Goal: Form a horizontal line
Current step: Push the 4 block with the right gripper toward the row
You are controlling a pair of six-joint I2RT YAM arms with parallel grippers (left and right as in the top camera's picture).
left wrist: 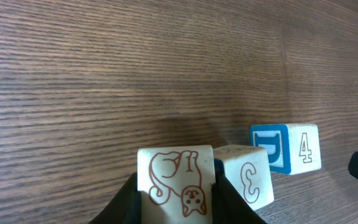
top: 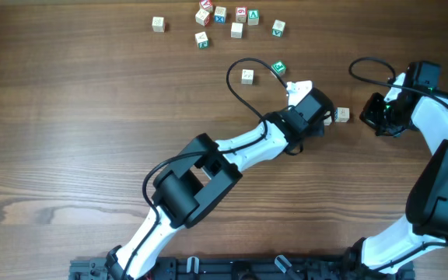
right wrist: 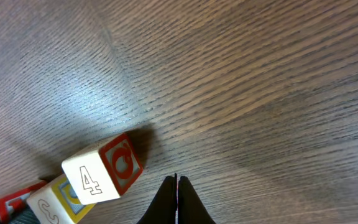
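Cat cube (left wrist: 178, 183), "3" cube (left wrist: 246, 177), "4" cube (left wrist: 286, 149)

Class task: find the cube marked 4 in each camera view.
Overhead: cube marked 4, right of centre, just past the left pincer.
Left wrist: the cube, lower right.
Right wrist: the cube, lower left.
Shared landmark: the 3 cube beside it, both wrist views.

Dark brown wooden table (top: 68, 140) with fine streaked grain, soft glare.

White links (top: 243, 148), black joints (top: 193, 183), black cables (top: 229, 78), black left tool (left wrist: 178, 202).
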